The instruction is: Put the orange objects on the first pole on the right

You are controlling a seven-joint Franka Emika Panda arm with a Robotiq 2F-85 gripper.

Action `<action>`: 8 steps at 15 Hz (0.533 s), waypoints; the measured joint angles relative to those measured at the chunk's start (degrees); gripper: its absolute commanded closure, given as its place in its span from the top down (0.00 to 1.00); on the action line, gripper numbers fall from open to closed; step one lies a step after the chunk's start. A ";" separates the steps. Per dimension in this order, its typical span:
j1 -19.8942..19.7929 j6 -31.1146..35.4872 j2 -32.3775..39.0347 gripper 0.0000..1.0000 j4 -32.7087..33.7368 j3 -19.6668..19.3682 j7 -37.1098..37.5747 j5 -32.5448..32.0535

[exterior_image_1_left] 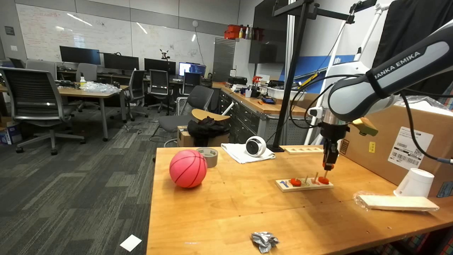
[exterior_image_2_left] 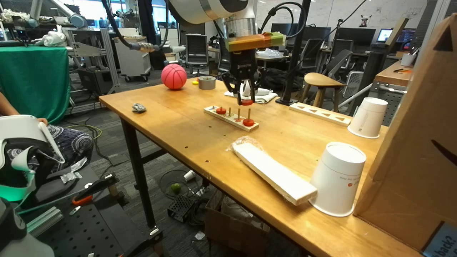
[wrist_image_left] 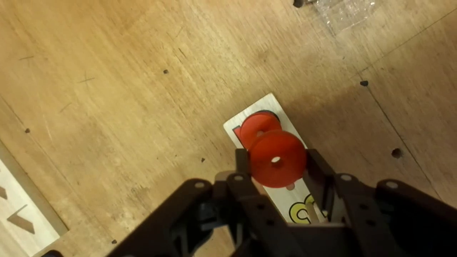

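My gripper [wrist_image_left: 277,160] is shut on an orange disc [wrist_image_left: 273,175], one finger at each side of its rim, with the disc's centre hole in sight. In both exterior views this disc hangs just over the tip of the pole [exterior_image_2_left: 249,114] at the right end of a narrow wooden peg board [exterior_image_1_left: 308,188]. Another orange disc [exterior_image_1_left: 323,180] lies flat around the foot of that same pole. Further left along the board, an orange disc [exterior_image_2_left: 221,110] sits on another peg. Shorter bare pegs [exterior_image_2_left: 239,113] stand between them. Beneath the held disc, the wrist view hides part of the board.
A plastic-wrapped wooden bar [exterior_image_2_left: 275,173] and white cups [exterior_image_2_left: 337,178] stand near a big cardboard box [exterior_image_1_left: 396,141]. A slotted wooden strip [exterior_image_2_left: 321,114] lies behind the board. Farther off are a pinkish-red ball [exterior_image_1_left: 188,168], a tape roll [exterior_image_1_left: 211,157] and crumpled foil [exterior_image_1_left: 264,241].
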 measured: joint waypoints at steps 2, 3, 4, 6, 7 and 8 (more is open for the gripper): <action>-0.11 0.00 0.00 0.17 -0.25 0.00 0.21 0.00; -0.24 0.00 0.00 0.17 -0.28 0.00 0.22 0.00; -0.41 0.01 0.00 0.17 -0.28 0.00 0.22 0.00; -0.66 0.08 0.00 0.17 -0.27 -0.01 0.21 0.00; -0.73 0.17 0.00 0.17 -0.27 -0.01 0.21 0.00; -0.74 0.27 0.00 0.17 -0.26 -0.01 0.20 0.01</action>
